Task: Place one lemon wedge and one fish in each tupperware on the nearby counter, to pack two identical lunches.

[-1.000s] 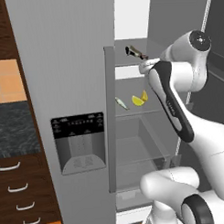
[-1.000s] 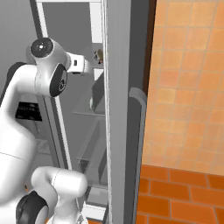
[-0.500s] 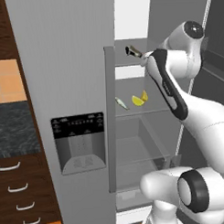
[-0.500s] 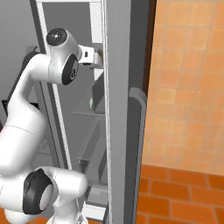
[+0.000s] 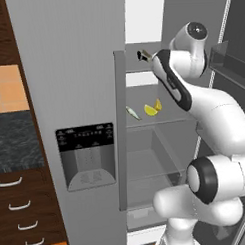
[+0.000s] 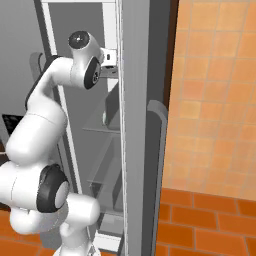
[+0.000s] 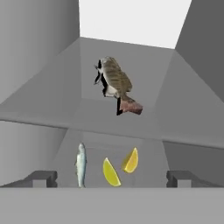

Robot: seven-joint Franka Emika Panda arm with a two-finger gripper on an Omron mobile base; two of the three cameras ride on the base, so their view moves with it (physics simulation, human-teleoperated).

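Two fish and two lemon wedges lie ahead of the wide-open, empty claw (image 7: pixel 112 177) inside the fridge. The brown fish (image 7: pixel 116 83) sits mid upper shelf (image 7: pixel 52 105), long axis slanting away. On the lower shelf (image 7: pixel 151 151) lie a slim silver fish (image 7: pixel 80 164), lengthwise toward the claw, and lemon wedges (image 7: pixel 111 172) (image 7: pixel 130 160) just beside it.
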